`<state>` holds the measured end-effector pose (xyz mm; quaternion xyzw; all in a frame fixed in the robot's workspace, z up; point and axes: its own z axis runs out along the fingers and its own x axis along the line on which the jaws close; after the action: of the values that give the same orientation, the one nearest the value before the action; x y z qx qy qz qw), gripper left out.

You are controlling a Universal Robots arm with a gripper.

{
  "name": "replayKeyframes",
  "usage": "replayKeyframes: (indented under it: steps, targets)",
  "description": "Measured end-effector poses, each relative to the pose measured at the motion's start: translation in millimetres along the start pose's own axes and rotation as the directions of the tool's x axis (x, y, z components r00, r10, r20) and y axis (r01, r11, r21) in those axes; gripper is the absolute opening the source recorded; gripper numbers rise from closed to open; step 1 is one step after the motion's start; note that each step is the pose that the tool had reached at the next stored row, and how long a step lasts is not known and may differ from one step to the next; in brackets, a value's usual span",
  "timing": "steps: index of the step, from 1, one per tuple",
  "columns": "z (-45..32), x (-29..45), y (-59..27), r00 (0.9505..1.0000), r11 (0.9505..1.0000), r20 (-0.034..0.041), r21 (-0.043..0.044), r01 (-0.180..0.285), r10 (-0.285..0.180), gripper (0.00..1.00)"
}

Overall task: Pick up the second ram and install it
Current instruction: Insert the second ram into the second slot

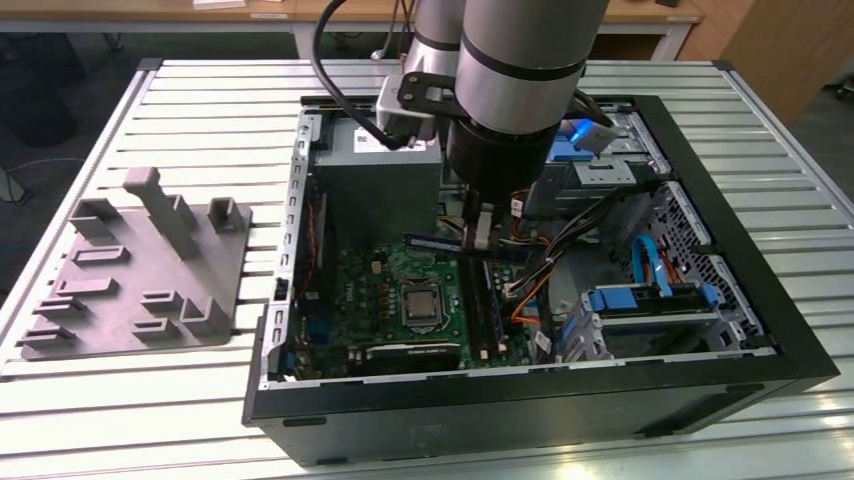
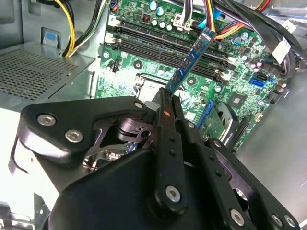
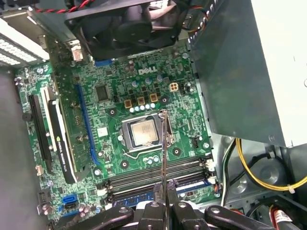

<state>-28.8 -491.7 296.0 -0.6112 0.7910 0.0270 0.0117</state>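
Note:
My gripper (image 1: 478, 238) hangs inside the open computer case, shut on the second ram (image 1: 441, 242), a thin dark blue-green strip held level above the green motherboard (image 1: 380, 290). In the second wrist view the second ram (image 2: 192, 57) sticks out past the gripper (image 2: 168, 98) over the long memory slots (image 2: 158, 48). In the first wrist view the second ram (image 3: 164, 143) shows edge-on as a thin line rising from the gripper (image 3: 164, 194), above the slots (image 3: 158, 173). Another dark blue stick (image 3: 136, 196) sits in one slot.
The black case (image 1: 534, 400) lies open on a slatted white table (image 1: 187, 100). A grey fixture plate (image 1: 134, 270) lies on the exterior view's left. Inside are the processor socket (image 3: 142, 133), a fan (image 3: 124, 24), the power supply (image 1: 380, 180), cable bundles (image 1: 561, 250) and blue-clipped drive bays (image 1: 647, 300).

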Motion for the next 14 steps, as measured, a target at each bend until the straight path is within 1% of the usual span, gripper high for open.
replayKeyframes:
  steps: [6, 14]
  targets:
    - [0.0, 0.0, 0.0, 0.9993, 0.9993, 0.0011, 0.0019, -0.037, 0.037, 0.13]
    - [0.0, 0.0, 0.0, 0.9966, 0.9966, 0.0025, 0.0042, -0.083, 0.083, 0.13]
